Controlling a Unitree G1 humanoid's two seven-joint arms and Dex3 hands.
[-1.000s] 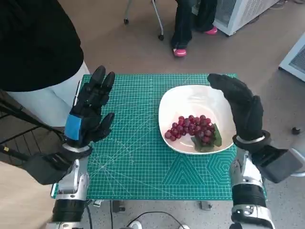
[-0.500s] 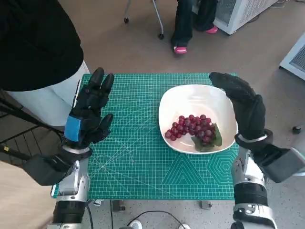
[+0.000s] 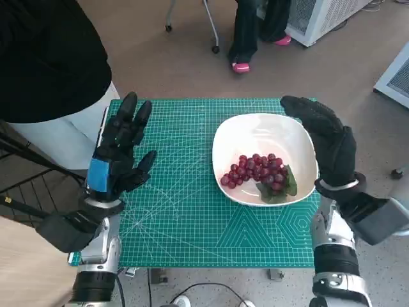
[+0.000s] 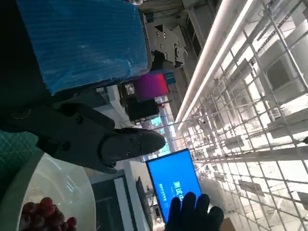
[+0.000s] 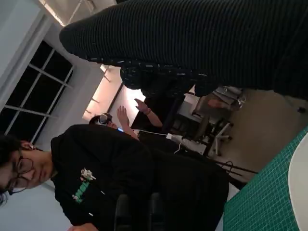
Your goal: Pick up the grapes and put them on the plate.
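1. Well, the bench with its green cutting mat (image 3: 185,211) takes up most of what I can see from above, and it looks just as it did a second ago.
2. Next in size is the person in a black top (image 3: 45,57) at the bench's left side; in the right wrist view that person (image 5: 106,178) shows close by, and another person further back has their hands raised.
3. On the mat sits the white plate (image 3: 255,131), to the right of the middle, unmoved over the last second.
4. At the plate's right rim is the right hand (image 3: 326,137), raised with its fingers close together and arched over the far rim. It holds nothing, and in the last second it has hardly moved.
5. At the left edge of the mat is the left hand (image 3: 118,157), upright, fingers spread, holding nothing. Its thumb has opened slightly; otherwise it is as before.
6. Lying on the near half of the plate is the bunch of red grapes (image 3: 255,171) with a green leaf, free of both hands. It shows in the left wrist view too.
7. Both hands being clear and hardly moving, I judge the task done.
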